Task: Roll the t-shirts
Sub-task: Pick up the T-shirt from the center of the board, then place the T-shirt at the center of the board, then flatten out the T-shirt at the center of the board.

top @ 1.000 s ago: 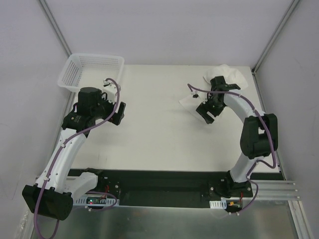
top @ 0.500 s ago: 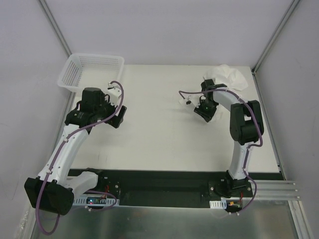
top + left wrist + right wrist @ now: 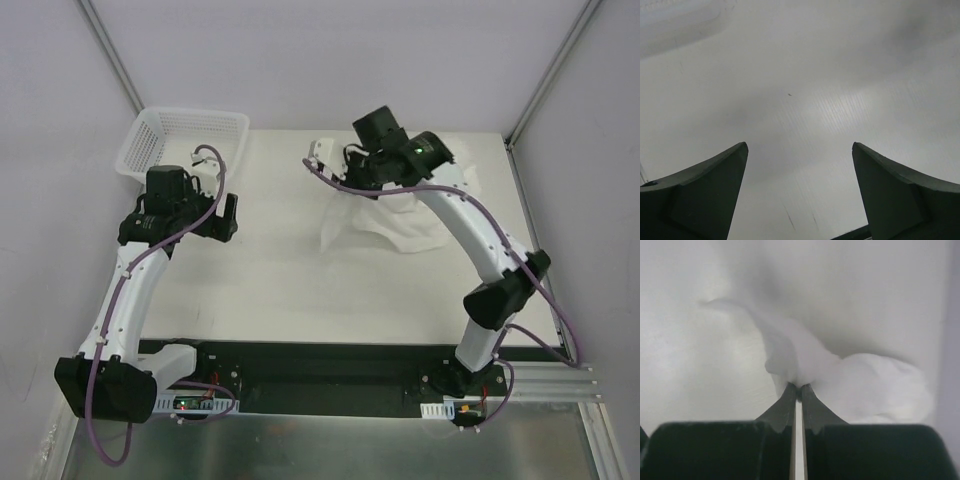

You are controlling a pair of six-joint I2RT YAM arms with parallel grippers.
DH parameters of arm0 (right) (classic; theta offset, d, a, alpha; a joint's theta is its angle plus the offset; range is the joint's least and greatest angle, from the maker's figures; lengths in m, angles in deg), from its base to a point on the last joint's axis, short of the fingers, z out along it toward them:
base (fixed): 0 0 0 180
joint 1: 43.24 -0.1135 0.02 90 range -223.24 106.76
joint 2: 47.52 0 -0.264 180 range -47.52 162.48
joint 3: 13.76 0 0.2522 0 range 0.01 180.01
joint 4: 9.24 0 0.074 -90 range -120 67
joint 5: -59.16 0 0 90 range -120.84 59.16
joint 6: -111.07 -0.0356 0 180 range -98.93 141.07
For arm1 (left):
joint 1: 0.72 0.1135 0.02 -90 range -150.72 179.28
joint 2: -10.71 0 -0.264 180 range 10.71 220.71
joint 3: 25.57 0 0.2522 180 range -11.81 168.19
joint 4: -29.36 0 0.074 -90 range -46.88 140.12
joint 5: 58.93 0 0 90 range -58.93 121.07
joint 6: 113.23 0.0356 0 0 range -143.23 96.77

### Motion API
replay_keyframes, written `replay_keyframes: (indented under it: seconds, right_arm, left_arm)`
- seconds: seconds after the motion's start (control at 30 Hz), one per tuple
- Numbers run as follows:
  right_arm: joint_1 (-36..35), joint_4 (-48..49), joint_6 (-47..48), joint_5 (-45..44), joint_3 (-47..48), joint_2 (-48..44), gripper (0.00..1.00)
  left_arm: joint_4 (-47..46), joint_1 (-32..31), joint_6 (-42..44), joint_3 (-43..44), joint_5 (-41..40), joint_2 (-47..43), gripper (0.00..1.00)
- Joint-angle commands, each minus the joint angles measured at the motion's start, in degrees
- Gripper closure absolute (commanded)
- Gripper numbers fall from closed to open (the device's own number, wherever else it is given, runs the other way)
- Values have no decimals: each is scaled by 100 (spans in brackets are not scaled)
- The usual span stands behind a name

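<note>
The right pincer (image 3: 798,389) has swung left from the far corner, dragging the t-shirt (image 3: 390,225) out across the tabletop (image 3: 290,290), clenched on a fold. The left pincer (image 3: 799,147) hangs released. The cloth looks limp and light, and is probably best gripped at a hem.
</note>
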Motion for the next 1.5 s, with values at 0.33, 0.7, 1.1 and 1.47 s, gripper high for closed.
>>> replay_keyframes:
  seconds: [0.33,0.7,1.1,1.47]
  right_arm:
    - [1082,302,-263,-1240,1339,-2547,99]
    - [3456,961,-385,-378,-3722,-3990,99]
    - [4144,-85,-1353,368,-2961,-3058,99]
    - [4144,-156,-1423,563,-3295,-3242,99]
  left_arm:
    - [-220,115,-746,788,1002,185,16]
    - [-317,-296,-561,208,1381,546,16]
    - [104,-1940,-7,348,1065,2617,20]
    - [246,-2705,-261,1042,1530,4193,30]
